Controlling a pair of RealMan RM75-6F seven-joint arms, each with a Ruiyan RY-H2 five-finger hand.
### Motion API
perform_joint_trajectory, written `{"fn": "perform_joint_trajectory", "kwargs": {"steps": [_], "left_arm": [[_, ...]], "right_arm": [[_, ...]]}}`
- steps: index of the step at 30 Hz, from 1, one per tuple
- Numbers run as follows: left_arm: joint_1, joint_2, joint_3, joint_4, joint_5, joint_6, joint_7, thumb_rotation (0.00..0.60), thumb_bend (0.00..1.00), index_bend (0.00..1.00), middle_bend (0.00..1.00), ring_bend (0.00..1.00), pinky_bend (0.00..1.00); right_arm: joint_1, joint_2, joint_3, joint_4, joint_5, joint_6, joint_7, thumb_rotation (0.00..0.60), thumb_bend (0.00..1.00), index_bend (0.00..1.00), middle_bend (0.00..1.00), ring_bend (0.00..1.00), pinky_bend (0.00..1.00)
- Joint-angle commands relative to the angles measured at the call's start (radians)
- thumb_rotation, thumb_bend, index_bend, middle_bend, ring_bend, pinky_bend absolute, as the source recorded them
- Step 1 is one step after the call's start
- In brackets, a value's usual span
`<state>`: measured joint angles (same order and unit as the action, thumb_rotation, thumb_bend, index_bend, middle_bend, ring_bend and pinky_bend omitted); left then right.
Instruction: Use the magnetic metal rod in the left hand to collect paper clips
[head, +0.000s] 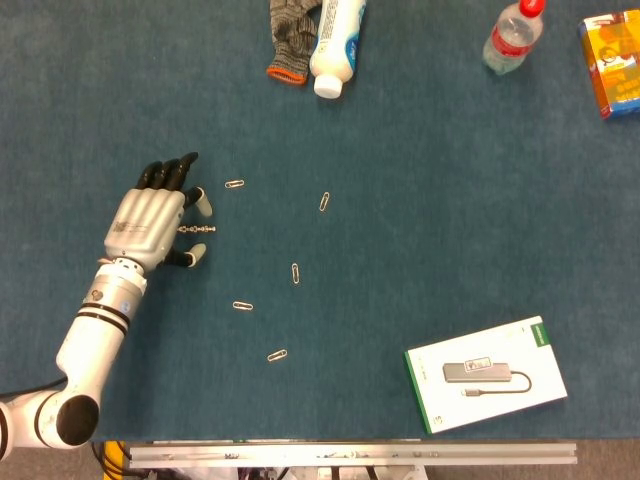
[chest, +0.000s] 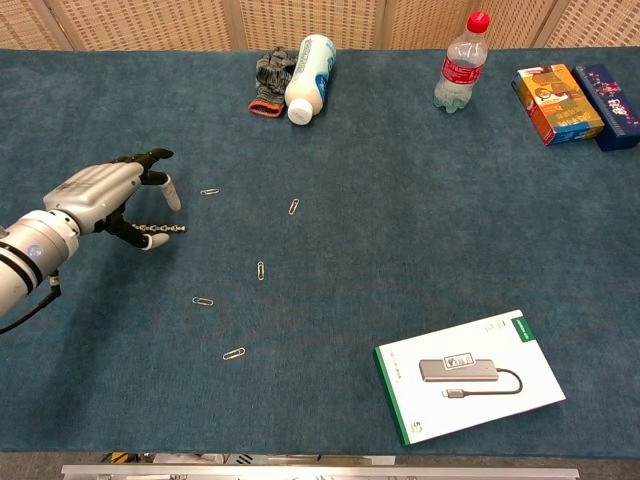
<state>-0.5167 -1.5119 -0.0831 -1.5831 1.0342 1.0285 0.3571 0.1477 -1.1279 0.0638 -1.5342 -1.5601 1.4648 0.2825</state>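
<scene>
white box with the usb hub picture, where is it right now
The white box lies flat near the front right of the blue table in the head view, far from the left hand and the paper clips, with nothing touching it.
</scene>
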Motion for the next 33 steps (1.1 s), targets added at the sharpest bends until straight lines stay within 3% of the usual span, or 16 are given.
{"fn": "perform_joint_trajectory", "kwargs": {"steps": [1,33], "left_arm": [[-0.002,0.0,0.0,-0.003,-0.003,0.0,0.006,0.6,0.25,0.4,0.0,0.0,0.0],[-0.018,-0.041,-0.003,0.042,-0.076,-0.003,0.041,0.6,0.25,0.46,0.0,0.0,0.0]], "right_arm": [[0.0,0.0,0.001,0.001,0.001,0.0,0.0,0.6,0.12,0.36,0.39,0.29,0.44],[0.011,-0.002,-0.004,-0.001,0.002,-0.024,0.031,0.6,0.12,0.38,0.39,0.29,0.44]]}}
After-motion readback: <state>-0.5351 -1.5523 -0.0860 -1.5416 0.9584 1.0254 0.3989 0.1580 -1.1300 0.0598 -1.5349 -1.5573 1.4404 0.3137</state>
